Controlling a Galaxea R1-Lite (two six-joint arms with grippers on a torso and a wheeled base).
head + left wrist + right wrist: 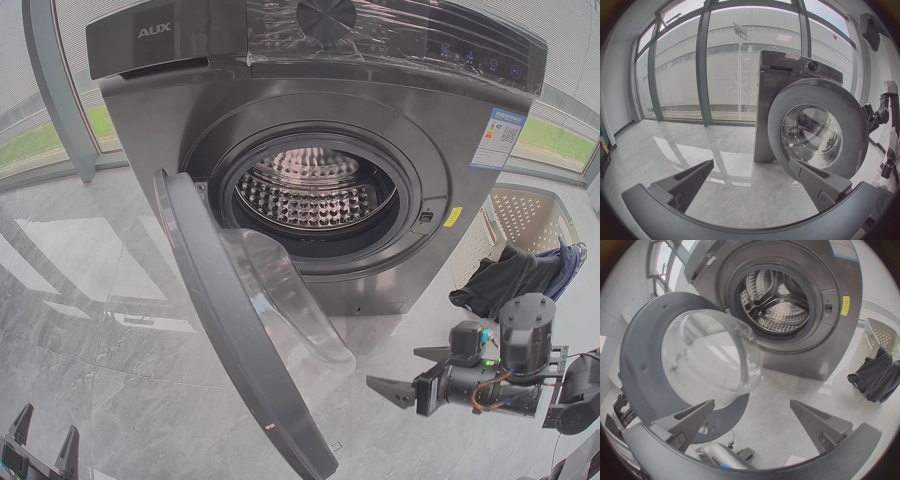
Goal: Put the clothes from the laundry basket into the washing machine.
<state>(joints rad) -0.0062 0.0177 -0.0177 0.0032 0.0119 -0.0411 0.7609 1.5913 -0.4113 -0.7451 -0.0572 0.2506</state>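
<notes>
Washing machine (156, 125) on the tiled floor (94, 300) by the windows, round door (212, 300) swung wide open, steel drum (312, 194) exposed. Pale laundry basket (531, 212) just beside the machine on the robot's right, dark clothes (506, 275) draped over its near rim, a blue garment (570, 259) next to them. Right claw (406, 372) spread, gripping nothing, low over the floor between door and basket. Left claw (45, 434) likewise spread, low on the left, well apart from the machine.
</notes>
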